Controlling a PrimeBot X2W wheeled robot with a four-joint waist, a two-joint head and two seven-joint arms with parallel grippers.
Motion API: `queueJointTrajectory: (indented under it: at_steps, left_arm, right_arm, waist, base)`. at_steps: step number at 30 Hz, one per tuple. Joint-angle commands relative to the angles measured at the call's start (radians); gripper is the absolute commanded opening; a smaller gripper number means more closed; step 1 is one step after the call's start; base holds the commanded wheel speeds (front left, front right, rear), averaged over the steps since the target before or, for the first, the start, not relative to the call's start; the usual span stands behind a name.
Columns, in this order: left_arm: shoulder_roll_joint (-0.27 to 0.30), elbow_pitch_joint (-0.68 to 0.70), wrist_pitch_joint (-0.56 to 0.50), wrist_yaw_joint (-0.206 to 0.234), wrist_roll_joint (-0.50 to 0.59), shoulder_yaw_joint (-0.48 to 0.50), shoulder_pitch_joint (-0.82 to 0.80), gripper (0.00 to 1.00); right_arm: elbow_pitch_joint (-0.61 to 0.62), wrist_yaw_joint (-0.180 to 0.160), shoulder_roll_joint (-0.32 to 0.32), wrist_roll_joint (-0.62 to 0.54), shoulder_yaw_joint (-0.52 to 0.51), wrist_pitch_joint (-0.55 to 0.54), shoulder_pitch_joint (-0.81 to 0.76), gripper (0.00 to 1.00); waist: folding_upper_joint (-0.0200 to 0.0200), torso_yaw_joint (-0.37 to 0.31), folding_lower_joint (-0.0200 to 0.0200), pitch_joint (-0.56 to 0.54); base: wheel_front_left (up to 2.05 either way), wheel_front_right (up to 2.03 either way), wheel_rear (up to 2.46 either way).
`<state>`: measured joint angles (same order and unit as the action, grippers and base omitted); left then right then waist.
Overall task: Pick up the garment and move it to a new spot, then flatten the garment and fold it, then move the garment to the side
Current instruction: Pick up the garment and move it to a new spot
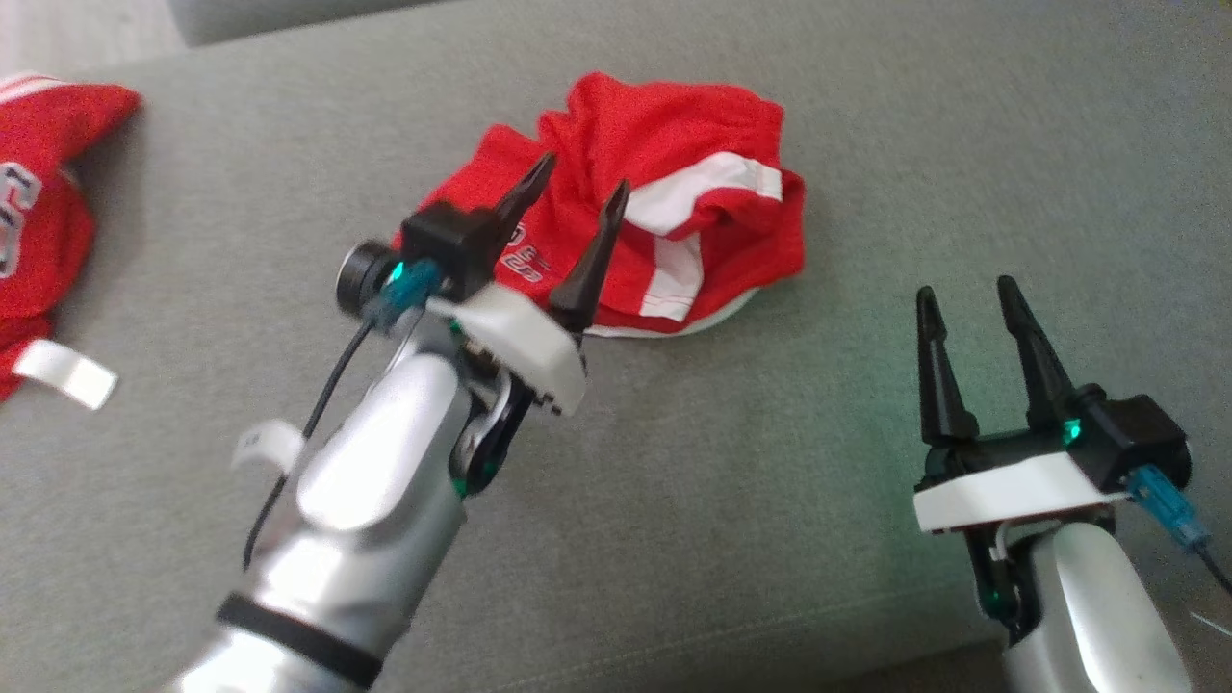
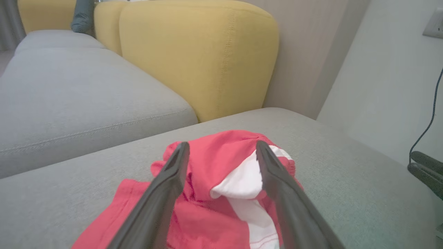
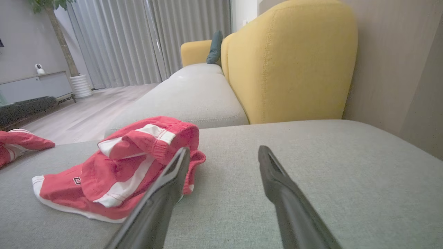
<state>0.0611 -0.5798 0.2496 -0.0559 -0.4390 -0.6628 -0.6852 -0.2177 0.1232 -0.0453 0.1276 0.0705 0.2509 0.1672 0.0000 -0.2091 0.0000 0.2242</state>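
A grey sofa seat (image 1: pixel 770 500) spreads wide, its weave fine and plain. Behind it stands a yellow backrest (image 3: pixel 290 65), rounded at the top, with a second grey seat (image 3: pixel 193 93) running on beside it. A teal cushion (image 3: pixel 215 46) leans at the far end. Pale grey curtains (image 3: pixel 138 38) hang full length across the far side, above a light wood floor (image 3: pixel 86 117). A plant (image 3: pixel 60 38) rises from a ribbed white pot (image 3: pixel 80 86) next to a low cabinet (image 3: pixel 34 86). A beige wall (image 3: pixel 391 69) closes the corner behind the backrest. On a white wall (image 2: pixel 380 86) a dark cable (image 2: pixel 431 114) hangs below a socket plate (image 2: pixel 434 24). The light is soft and even.
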Motion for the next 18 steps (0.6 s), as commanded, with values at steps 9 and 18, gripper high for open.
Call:
queueJointTrajectory:
  at_steps: [9, 18]
  left_arm:
    - [0.013, 0.217, 0.012, 0.079, 0.064, 0.235, 0.263, 1.0]
    - [0.005, 0.337, 0.012, 0.115, 0.121, 0.37, 0.454, 1.0]
  right_arm:
    - [0.03, 0.008, -0.005, -0.029, -0.013, 0.011, -0.031, 1.0]
    - [0.029, 0.008, -0.005, -0.03, -0.031, 0.011, -0.054, 1.0]
  waist:
    - [0.0, 0.112, 0.0, -0.135]
    - [0.0, 0.155, 0.0, -0.175]
  base:
    - [0.0, 0.0, 0.0]
    - [0.0, 0.0, 0.0]
